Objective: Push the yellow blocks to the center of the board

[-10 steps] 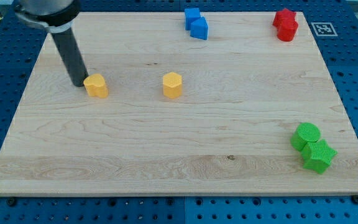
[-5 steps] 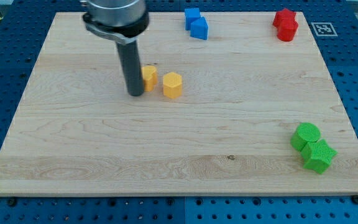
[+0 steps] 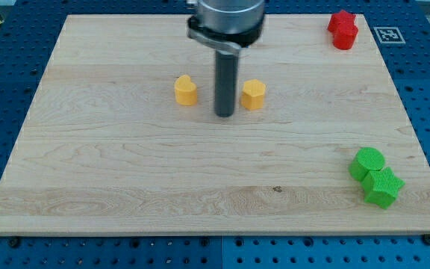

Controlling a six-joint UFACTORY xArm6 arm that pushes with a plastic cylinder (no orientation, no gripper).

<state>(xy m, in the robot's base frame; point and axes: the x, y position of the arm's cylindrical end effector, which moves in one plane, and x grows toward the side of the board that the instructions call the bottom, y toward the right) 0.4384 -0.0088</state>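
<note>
With red blocks (image 3: 343, 28) sitting at the tabletop's (image 3: 88, 172) far right and green blocks (image 3: 375, 177) near right, my tip (image 3: 225, 114), having moved right since earlier, is standing between the left yellow block (image 3: 186, 90) and the right yellow block (image 3: 253, 95), jawless.

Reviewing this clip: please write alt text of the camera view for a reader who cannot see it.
My tip rests on a wooden board between two yellow blocks: a heart-like block on the view's left and a hexagonal block on the view's right. Red blocks sit at the top right, green blocks at the lower right.
</note>
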